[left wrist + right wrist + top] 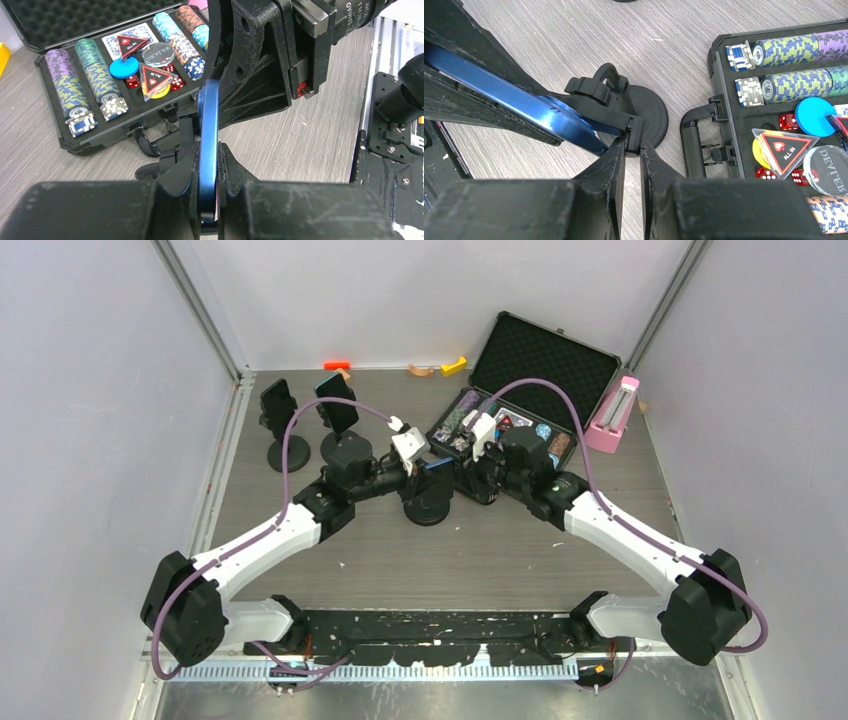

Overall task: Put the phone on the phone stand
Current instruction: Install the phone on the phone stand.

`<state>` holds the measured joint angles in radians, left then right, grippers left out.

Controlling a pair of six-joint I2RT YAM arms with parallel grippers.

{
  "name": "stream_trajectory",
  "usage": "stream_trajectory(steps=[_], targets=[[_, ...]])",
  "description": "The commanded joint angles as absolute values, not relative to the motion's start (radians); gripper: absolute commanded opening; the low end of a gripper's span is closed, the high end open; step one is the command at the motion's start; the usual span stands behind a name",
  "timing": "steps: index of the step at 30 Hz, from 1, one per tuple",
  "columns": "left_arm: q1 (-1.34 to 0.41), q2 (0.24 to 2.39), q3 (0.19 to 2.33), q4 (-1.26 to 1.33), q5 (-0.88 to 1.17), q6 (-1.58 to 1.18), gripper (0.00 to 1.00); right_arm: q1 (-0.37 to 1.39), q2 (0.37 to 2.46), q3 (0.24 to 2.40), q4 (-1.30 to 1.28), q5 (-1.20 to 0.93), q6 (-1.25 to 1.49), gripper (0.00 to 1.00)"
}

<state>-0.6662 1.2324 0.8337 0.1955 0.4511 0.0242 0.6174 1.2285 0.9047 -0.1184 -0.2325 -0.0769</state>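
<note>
At the middle of the tabletop (549, 40), a slim blue phone (207, 130) is held off the surface, tilted and turned edge-on in the left wrist view. Its metallic blue rim and one rounded corner are seen; the screen is not shown. That rounded corner is brought against the cradle of the black phone stand (651, 112), whose round base is planted on the wood-grain surface.

The left hand (208, 155) is clamped on the phone, one finger pressed to each flat face. The right hand (631, 150) is drawn almost together, with only a thin slit left between its fingers, and its tips are closed on a narrow arm of the stand's cradle, just beside the phone's corner.

Just beside the stand, an open black case (545, 355) of poker chips is laid out. At the back left of the tabletop, well apart, two more stands (278, 410) are seen, each with a dark phone on it.
</note>
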Motion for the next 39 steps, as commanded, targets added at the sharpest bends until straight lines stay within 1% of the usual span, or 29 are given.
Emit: stream_trajectory(steps=[1, 13, 19, 28, 35, 39], targets=[[-0.613, 1.241, 0.833, 0.074, 0.133, 0.063, 0.0, 0.554, 1.222, 0.893, -0.194, -0.083, -0.063, 0.0], [-0.647, 1.264, 0.847, 0.041, -0.032, 0.071, 0.0, 0.553, 1.231, 0.894, -0.194, -0.068, -0.048, 0.0], [-0.655, 1.272, 0.856, 0.017, -0.065, 0.064, 0.0, 0.552, 1.237, 0.894, -0.192, -0.069, -0.041, 0.0], [-0.671, 1.282, 0.861, 0.017, -0.068, 0.063, 0.0, 0.552, 1.235, 0.907, -0.194, -0.123, -0.034, 0.0], [-0.673, 1.294, 0.872, 0.018, 0.039, 0.046, 0.0, 0.555, 1.248, 0.942, -0.201, -0.227, -0.034, 0.0], [-0.674, 1.299, 0.885, 0.007, 0.048, 0.041, 0.0, 0.566, 1.256, 0.966, -0.221, -0.222, -0.055, 0.01]])
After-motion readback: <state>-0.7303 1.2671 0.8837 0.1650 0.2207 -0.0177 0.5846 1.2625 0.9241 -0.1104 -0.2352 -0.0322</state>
